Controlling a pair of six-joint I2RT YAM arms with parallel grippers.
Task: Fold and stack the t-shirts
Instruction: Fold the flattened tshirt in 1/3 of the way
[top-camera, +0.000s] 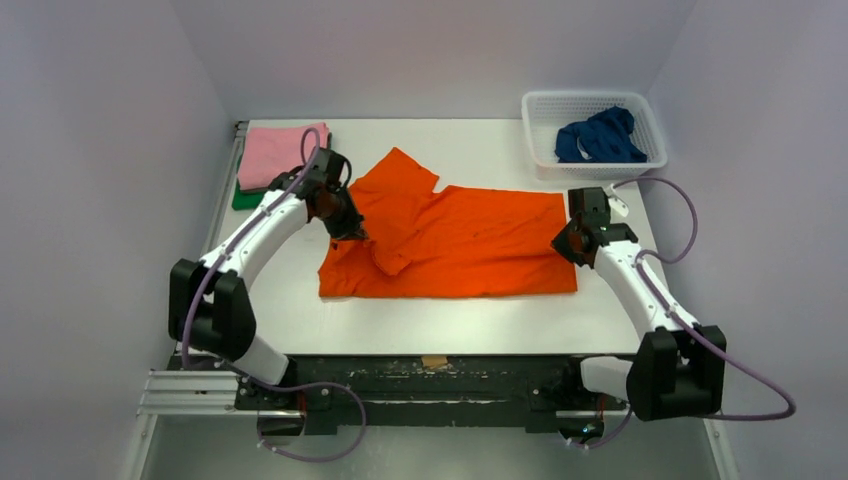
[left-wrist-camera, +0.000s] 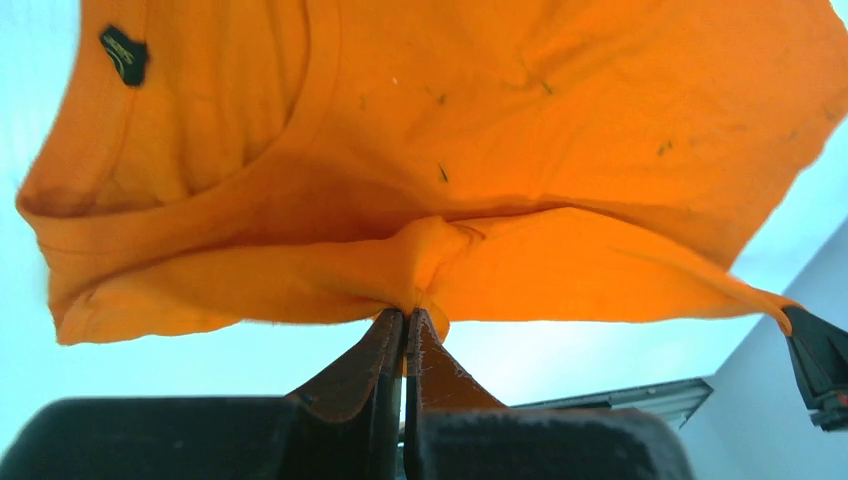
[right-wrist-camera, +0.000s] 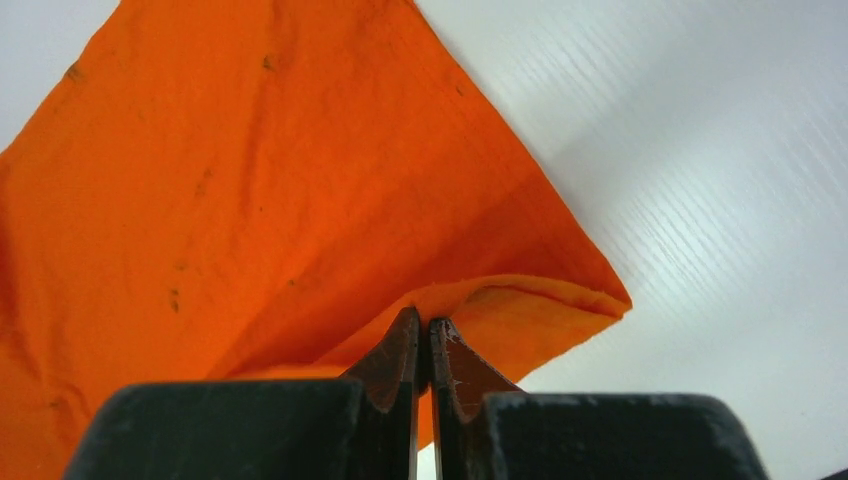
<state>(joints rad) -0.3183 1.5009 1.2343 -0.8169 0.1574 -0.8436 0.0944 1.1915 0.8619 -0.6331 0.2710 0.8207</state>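
The orange t-shirt (top-camera: 470, 245) is lying spread across the middle of the table (top-camera: 480, 320), its body stretching left to right and one short sleeve pointing toward the far left. Its near-left part is bunching up into a small fold.

The left gripper (top-camera: 352, 228) is pinching the shirt at that left end. From the left wrist view its jaws are pressing together on a gathered knot of orange cloth (left-wrist-camera: 480, 120), right at the fingertips (left-wrist-camera: 405, 318). The cloth is hanging in front of the camera there, with the collar curving off to the left and a small black label (left-wrist-camera: 125, 55) showing inside it.

The right gripper (top-camera: 565, 243) is gripping the shirt's right edge. In the right wrist view its jaws (right-wrist-camera: 421, 322) are closing tight on a folded lip of the orange fabric (right-wrist-camera: 230, 200) just beside a corner, and the white tabletop (right-wrist-camera: 720, 200) is showing past that corner.

At the far-left corner of the table a pink t-shirt (top-camera: 280, 152) is sitting folded on top of a green t-shirt (top-camera: 245, 198), whose edge is peeking out beneath it, just beyond the left arm's wrist. At the far-right corner a white mesh basket (top-camera: 590, 98) is holding a crumpled dark blue t-shirt (top-camera: 600, 137), well apart from the orange one.
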